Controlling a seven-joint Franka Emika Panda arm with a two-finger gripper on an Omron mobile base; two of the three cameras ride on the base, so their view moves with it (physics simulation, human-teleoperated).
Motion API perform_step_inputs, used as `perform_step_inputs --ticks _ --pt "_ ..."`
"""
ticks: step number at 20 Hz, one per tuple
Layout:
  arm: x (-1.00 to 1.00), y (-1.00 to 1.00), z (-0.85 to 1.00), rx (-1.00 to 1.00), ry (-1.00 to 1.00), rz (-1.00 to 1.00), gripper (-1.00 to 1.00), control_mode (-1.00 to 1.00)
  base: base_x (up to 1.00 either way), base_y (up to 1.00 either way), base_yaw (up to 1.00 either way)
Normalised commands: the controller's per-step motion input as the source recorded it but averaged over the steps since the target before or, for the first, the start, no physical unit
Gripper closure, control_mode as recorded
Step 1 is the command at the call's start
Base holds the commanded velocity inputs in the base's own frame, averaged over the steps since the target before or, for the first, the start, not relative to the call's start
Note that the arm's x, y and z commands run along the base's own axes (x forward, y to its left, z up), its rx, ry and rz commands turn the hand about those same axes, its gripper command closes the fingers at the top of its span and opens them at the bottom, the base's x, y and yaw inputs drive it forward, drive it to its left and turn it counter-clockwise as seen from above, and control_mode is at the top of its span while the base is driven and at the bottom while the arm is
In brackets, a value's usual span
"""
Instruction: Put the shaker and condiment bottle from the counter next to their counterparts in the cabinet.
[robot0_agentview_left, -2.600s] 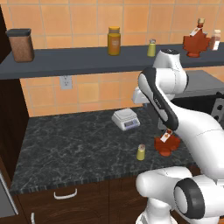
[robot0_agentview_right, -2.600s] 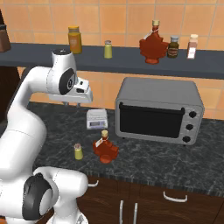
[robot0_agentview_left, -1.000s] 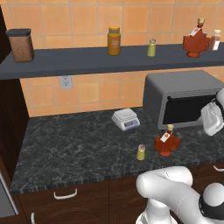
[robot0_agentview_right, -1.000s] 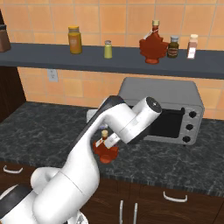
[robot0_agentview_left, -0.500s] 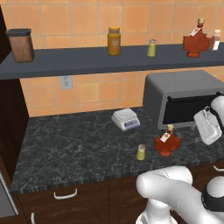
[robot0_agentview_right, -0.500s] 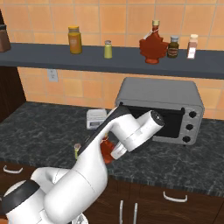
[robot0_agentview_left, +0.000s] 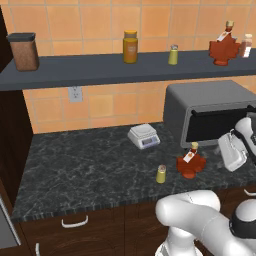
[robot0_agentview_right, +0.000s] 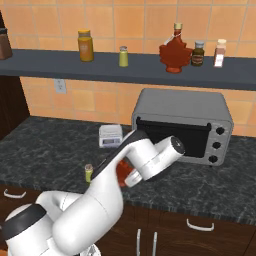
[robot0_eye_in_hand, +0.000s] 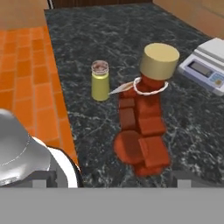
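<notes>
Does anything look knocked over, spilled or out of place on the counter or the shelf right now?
Nothing stands out. The shaker and the condiment bottle stand upright on the counter, side by side, with no spill around them. On the shelf, their counterparts stand upright too.

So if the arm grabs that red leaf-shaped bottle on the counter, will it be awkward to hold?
Probably a bit. The condiment bottle looks like rigid glass, so it should not flex but may be slippery. Its lobed leaf outline gives uneven sides to clamp. The narrow neck under the cork cap makes it seem somewhat tippy if nudged high.
</notes>
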Motion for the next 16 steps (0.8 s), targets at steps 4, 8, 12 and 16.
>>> perform_step_inputs --ticks 4,8,12,16 --pt "0.21 0.17 -0.11 0.06 0.0 -0.06 -1.0 -1.0 0.0 0.0 0.0" --pt "0.33 0.08 -0.2 0.04 0.0 -0.02 -1.0 -1.0 0.0 0.0 0.0" --pt "0.43 0.0 -0.19 0.05 0.0 0.0 -1.0 -1.0 0.0 0.0 0.0" --pt "0.42 0.07 -0.27 0.09 0.0 0.0 -1.0 -1.0 0.0 0.0 0.0"
